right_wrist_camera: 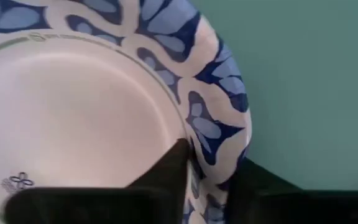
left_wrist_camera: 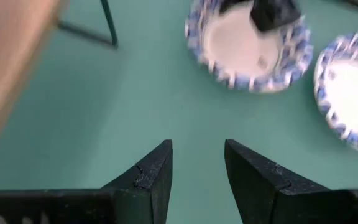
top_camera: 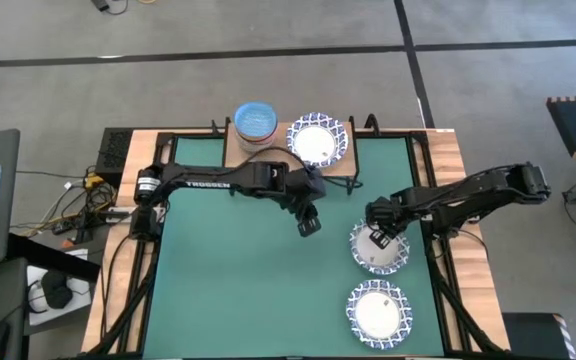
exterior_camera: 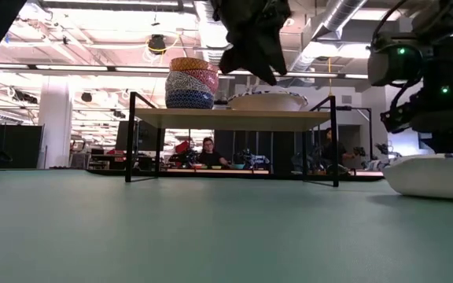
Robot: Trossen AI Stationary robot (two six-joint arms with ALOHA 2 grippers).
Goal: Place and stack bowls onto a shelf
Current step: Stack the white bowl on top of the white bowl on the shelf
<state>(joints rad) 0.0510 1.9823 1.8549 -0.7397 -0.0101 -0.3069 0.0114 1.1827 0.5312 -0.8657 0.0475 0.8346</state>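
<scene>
The right tool (top_camera: 377, 238) is down on the farther of the 2 white bowls on the green surface (top_camera: 238, 290), at the right side. In the right wrist view the 2 fingers (right_wrist_camera: 166, 171) are seen astride the blue patterned rim of this white bowl (right_wrist_camera: 73, 112), 1 inside and 1 outside, and they are pinching the rim. The bowl seems not yet lifted; in the low view it (exterior_camera: 435, 174) rests flat on the surface.

The second white bowl (top_camera: 378, 312) lies just beside it, toward the front edge, untouched. On the shelf (top_camera: 268, 150) at the back there is already 1 white bowl (top_camera: 318, 140) and, left of it, a stack of small bowls (top_camera: 256, 120) with the light blue one on top.

The left tool (top_camera: 309, 222) hangs above the middle of the surface with its fingers (left_wrist_camera: 151, 177) spread and nothing between them. It is moving.

The relation that matters: the shelf lies away from the held bowl, toward the back and to the left, and it is raised on black legs. The bowl is judged to need lifting above the board first and then carrying backward. The right arm is the nearer one for this bowl. The free place on the shelf is on top of the white bowl.
</scene>
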